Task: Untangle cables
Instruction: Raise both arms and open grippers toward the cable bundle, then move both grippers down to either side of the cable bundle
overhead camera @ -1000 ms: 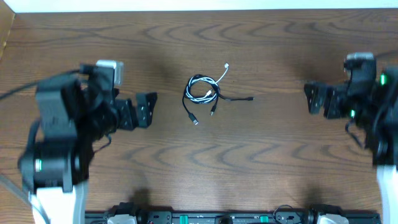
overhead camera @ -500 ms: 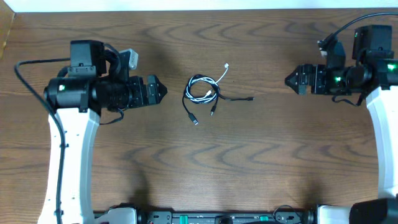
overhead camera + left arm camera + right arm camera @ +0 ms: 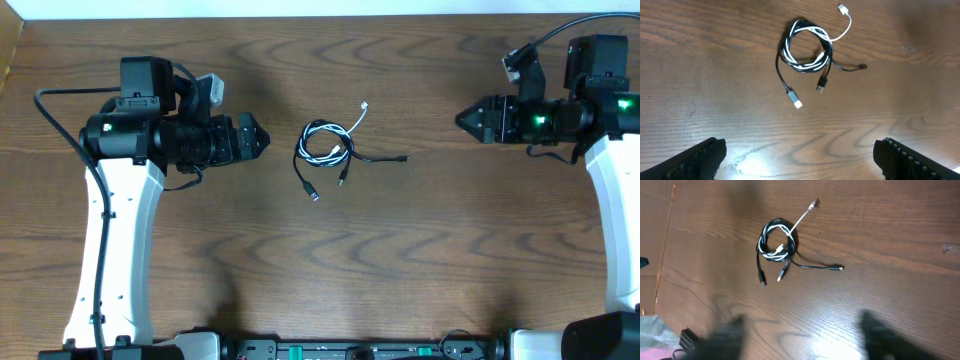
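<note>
Three table-facing views, same cables (image 3: 328, 148)

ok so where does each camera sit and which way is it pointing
Overhead: fixed above the table, looking straight down; left pincer and right pincer show either side of the cables.
Left wrist: behind the left pincer, looking down at the cables; its two fingers show at the bottom corners.
Right wrist: behind the right pincer, looking down at the cables; its fingers show blurred at the bottom.
Shared: all three see the tangled cables on the table.
</note>
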`<state>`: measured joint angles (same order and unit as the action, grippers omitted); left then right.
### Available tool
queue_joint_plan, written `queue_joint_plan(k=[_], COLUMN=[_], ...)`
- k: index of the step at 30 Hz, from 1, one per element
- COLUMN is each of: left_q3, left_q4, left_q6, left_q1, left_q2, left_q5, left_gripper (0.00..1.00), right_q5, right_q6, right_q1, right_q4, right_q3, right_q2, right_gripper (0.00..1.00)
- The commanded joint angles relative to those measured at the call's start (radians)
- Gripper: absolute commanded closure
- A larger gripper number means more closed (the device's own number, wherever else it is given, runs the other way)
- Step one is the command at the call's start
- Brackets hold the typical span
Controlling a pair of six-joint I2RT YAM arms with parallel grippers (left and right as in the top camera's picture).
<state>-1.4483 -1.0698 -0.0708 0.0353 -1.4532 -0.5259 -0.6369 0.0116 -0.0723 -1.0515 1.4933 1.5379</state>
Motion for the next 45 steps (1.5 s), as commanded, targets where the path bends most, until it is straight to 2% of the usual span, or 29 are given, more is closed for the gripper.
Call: queue_joint_plan(k=[1, 2, 3, 4, 7, 11, 12, 13, 14, 16, 21, 27, 33, 35, 36, 37, 38, 39, 40, 41, 44, 45], left_q3=[-0.021, -0.018, -0.012, -0.005, 0.015, 0.037, 0.038, 0.038, 0.038, 0.038, 0.039, 0.039, 0.039, 0.039, 0.039, 0.039, 0.039, 0.039, 0.039, 0.039, 0.039, 0.039], left_q4=[0.001, 0.001, 0.001, 0.001, 0.003, 0.009, 0.009, 0.009, 0.009, 0.01, 0.009, 0.009, 0.016, 0.018, 0.021, 0.024, 0.029, 0.033, 0.037, 0.043, 0.052, 0.058], left_q6=[-0.002, -0.002, -0.003, -0.003, -0.003, -0.018, -0.018, -0.018, -0.018, -0.021, -0.039, -0.063, -0.07, -0.074, -0.074, -0.074, -0.074, -0.074, -0.074, -0.074, -0.074, -0.074], left_q1=[-0.003, -0.003, -0.003, -0.003, -0.004, -0.004, -0.004, -0.004, -0.004, -0.004, -0.004, -0.033, -0.097, -0.11, -0.116, -0.121, -0.127, -0.133, -0.138, -0.145, -0.162, -0.17], left_q2=[-0.004, -0.004, -0.004, -0.004, -0.004, -0.005, -0.005, -0.006, -0.008, -0.014, -0.046, -0.093, -0.147, -0.161, -0.17, -0.177, -0.187, -0.195, -0.205, -0.216, -0.241, -0.254], left_q5=[-0.009, -0.009, -0.009, -0.009, -0.009, -0.009, -0.009, -0.009, -0.009, -0.009, -0.009, -0.009, 0.03, 0.048, 0.048, 0.048, 0.048, 0.048, 0.048, 0.048, 0.048, 0.048], left_gripper=[0.03, 0.27, 0.66, 0.92, 0.92, 0.92, 0.88, 0.52, 0.23, 0.17, 0.16, 0.16, 0.17, 0.23, 0.28, 0.4, 0.59, 0.66, 0.76, 0.91, 0.92, 0.92], right_q5=[-0.02, -0.02, -0.019, -0.019, -0.012, 0.09, 0.101, 0.107, 0.107, 0.106, 0.107, 0.108, 0.108, 0.108, 0.108, 0.108, 0.108, 0.108, 0.108, 0.108, 0.115, 0.116], right_q6=[0.008, 0.008, 0.008, 0.008, 0.008, 0.008, 0.008, 0.008, 0.008, 0.008, 0.008, -0.042, -0.18, -0.203, -0.217, -0.237, -0.251, -0.261, -0.271, -0.276, -0.278, -0.285], right_q1=[0.008, 0.008, 0.008, 0.008, 0.008, 0.008, 0.008, 0.008, 0.008, 0.013, 0.062, 0.161, 0.275, 0.301, 0.314, 0.33, 0.342, 0.354, 0.366, 0.378, 0.413, 0.43], right_q4=[0.01, 0.012, 0.012, 0.012, 0.011, 0.009, 0.007, 0.005, 0.004, 0.004, 0.024, 0.15, 0.399, 0.46, 0.494, 0.539, 0.573, 0.607, 0.643, 0.677, 0.762, 0.801], right_q3=[0.023, 0.023, 0.023, 0.023, 0.023, 0.023, 0.023, 0.023, 0.023, 0.017, -0.022, -0.125, -0.305, -0.345, -0.367, -0.393, -0.414, -0.435, -0.457, -0.477, -0.525, -0.544], right_q2=[0.003, 0.003, 0.003, 0.003, 0.003, 0.003, 0.003, 0.003, 0.003, 0.003, 0.005, 0.007, 0.007, 0.007, 0.007, 0.007, 0.007, 0.007, 0.007, 0.007, 0.007, 0.007], right_gripper=[0.01, 0.01, 0.01, 0.01, 0.01, 0.01, 0.01, 0.01, 0.01, 0.01, 0.01, 0.01, 0.01, 0.15, 0.32, 0.57, 0.74, 0.99, 0.99, 0.99, 0.99, 0.83])
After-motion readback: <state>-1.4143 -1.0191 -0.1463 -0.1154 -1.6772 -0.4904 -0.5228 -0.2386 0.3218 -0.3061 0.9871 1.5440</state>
